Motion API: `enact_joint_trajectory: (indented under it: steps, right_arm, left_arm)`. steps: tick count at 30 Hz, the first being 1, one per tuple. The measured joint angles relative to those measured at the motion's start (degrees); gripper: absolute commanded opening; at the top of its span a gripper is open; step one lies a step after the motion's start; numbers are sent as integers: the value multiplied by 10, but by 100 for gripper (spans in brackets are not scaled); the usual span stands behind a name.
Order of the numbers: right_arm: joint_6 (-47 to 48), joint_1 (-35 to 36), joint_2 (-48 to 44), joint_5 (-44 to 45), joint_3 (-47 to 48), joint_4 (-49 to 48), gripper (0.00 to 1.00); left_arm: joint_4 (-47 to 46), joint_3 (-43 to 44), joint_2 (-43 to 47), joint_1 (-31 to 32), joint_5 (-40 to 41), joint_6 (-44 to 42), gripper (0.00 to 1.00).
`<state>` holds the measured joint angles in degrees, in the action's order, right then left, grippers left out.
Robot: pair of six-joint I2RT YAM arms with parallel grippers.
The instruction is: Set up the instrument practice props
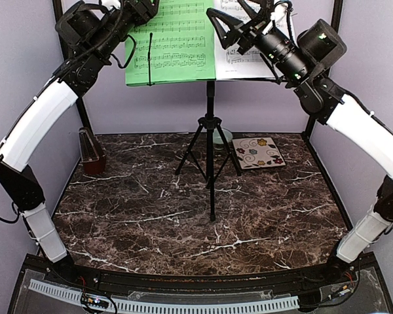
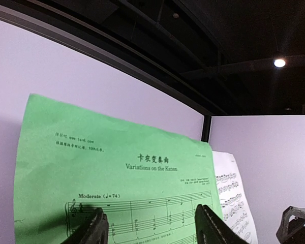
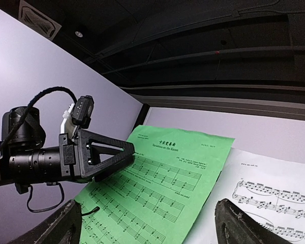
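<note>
Facing near, green sheet point(image 1: 173, 42) and white sheet point(image 1: 245, 65) stand portrait, long axis vertical, on music stand point(image 1: 210, 104). Left gripper point(image 2: 150, 231) jaws half apart, right gripper point(image 3: 152, 231) wide; nothing held. Metronome point(image 1: 92, 154) left, well apart.

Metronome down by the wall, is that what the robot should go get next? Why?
Probably not. The green sheet and white sheet both sit on the music stand, and the left gripper and right gripper stand open, holding nothing. The metronome sits on the table at its left side, while both grippers are up at the stand, by the sheets.
</note>
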<state>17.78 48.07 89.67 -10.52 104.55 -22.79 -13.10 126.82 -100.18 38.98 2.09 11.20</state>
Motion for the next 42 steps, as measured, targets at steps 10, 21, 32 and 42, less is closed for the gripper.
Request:
enact_joint_trajectory:
  steps: [10, 21, 32, 42]
  right_arm:
    - [3, 1, -9, -1, -15, -3, 93]
    - [3, 1, -19, -19, -19, 5, 95]
    - [-6, 16, -37, -85, -12, 87, 97]
    - [3, 86, -97, -89, -82, 183, 97]
  left_arm:
    - [1, 20, -10, -10, -17, 11, 61]
    - [17, -68, 93, -10, -58, 5, 83]
    - [108, -189, 276, -30, 50, -22, 99]
    - [241, -416, 343, -231, 33, 66, 99]
